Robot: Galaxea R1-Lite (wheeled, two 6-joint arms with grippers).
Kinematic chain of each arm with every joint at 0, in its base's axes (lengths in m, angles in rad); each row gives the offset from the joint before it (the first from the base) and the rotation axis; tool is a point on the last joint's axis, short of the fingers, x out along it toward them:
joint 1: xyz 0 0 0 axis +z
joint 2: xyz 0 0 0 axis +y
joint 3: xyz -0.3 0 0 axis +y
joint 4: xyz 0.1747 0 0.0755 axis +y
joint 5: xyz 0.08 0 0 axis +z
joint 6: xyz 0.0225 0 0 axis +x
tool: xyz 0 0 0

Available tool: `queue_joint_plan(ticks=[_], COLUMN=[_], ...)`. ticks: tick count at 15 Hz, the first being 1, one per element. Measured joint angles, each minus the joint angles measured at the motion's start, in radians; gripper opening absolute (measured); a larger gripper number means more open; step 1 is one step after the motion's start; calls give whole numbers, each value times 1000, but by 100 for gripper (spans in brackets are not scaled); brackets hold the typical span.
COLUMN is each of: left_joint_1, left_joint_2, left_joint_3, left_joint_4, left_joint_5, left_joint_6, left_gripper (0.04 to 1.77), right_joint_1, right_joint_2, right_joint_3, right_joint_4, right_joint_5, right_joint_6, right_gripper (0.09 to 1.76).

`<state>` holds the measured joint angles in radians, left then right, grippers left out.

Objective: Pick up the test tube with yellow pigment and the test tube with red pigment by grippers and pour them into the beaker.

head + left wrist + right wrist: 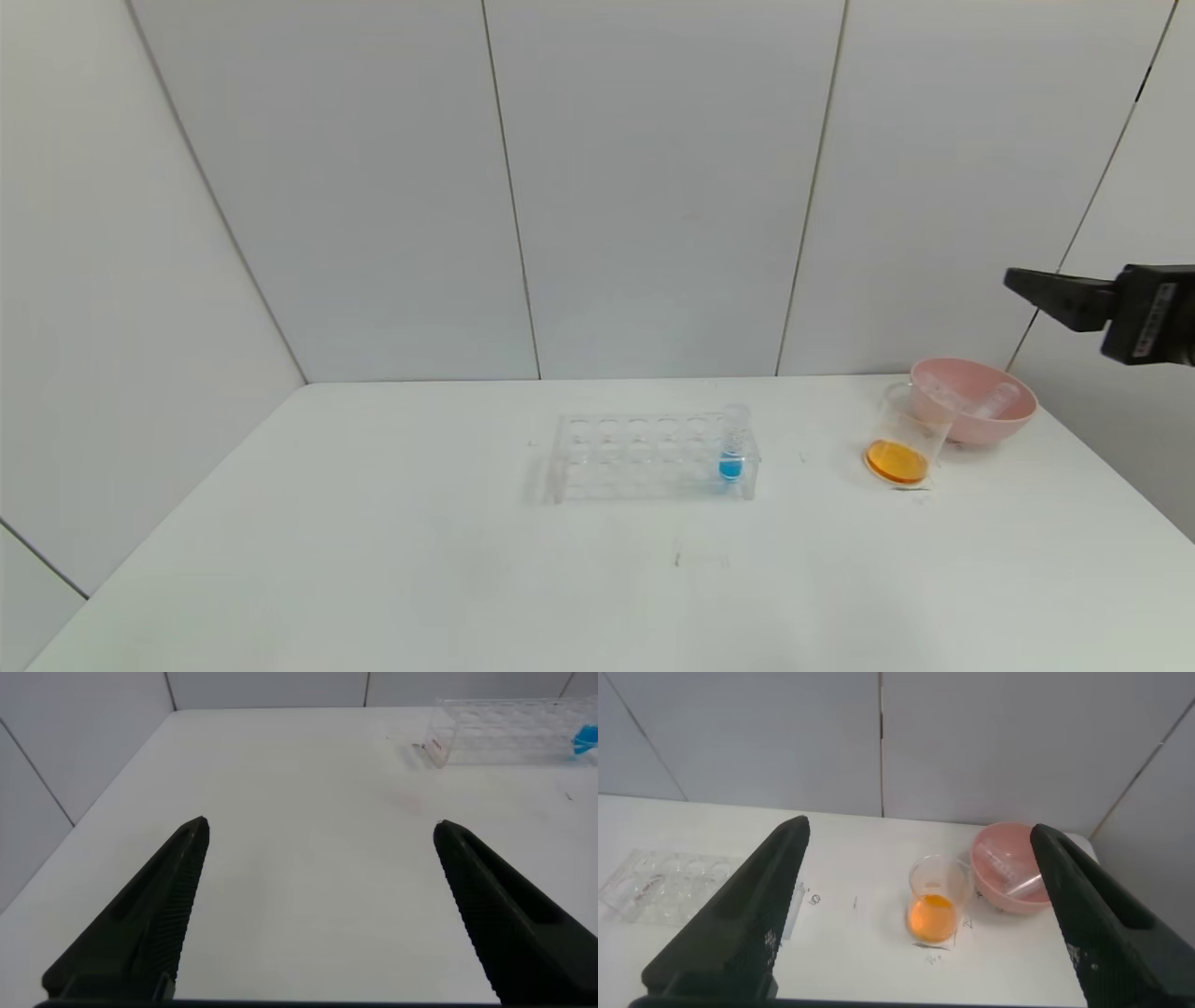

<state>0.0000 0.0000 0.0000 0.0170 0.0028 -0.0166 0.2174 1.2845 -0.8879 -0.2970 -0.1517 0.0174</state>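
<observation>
The clear beaker (904, 439) stands on the white table at the right and holds orange liquid; it also shows in the right wrist view (936, 901). Two empty clear tubes lie in the pink bowl (1013, 420) behind it, also seen in the right wrist view (994, 891). No tube with yellow or red liquid is in view. My right gripper (920, 831) is open and empty, raised high at the right edge of the head view (1027, 280), above the bowl. My left gripper (322, 826) is open and empty over bare table at the left, out of the head view.
A clear tube rack (653, 457) stands mid-table with one tube of blue liquid (732, 448) in its right end; the rack also shows in the left wrist view (509, 733). Grey wall panels stand behind the table.
</observation>
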Motion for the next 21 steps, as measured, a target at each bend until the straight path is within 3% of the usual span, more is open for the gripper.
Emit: queue_joint_plan(ticks=[2, 5, 8, 13, 16, 21], left_joint_1=[0, 0, 0, 0, 0, 0], left_joint_2=[0, 0, 0, 0, 0, 0], left_joint_3=[0, 0, 0, 0, 0, 0], left_joint_4=[0, 0, 0, 0, 0, 0], left_joint_5=[0, 0, 0, 0, 0, 0], left_joint_6=[0, 0, 0, 0, 0, 0], left_gripper=[172, 172, 172, 172, 172, 172], right_joint_1=[56, 98, 101, 91, 47, -100], right_joint_2=[-113, -266, -413, -623, -732, -884], right_joint_3=[42, 87, 129, 192, 239, 311], right_joint_4=[0, 8, 11, 7, 5, 8], right_joint_5=[-113, -171, -230, -438, -473, -465], right_joint_6=[-26, -101, -166, -360, -443, -476], right_gripper=[170, 170, 170, 170, 170, 170])
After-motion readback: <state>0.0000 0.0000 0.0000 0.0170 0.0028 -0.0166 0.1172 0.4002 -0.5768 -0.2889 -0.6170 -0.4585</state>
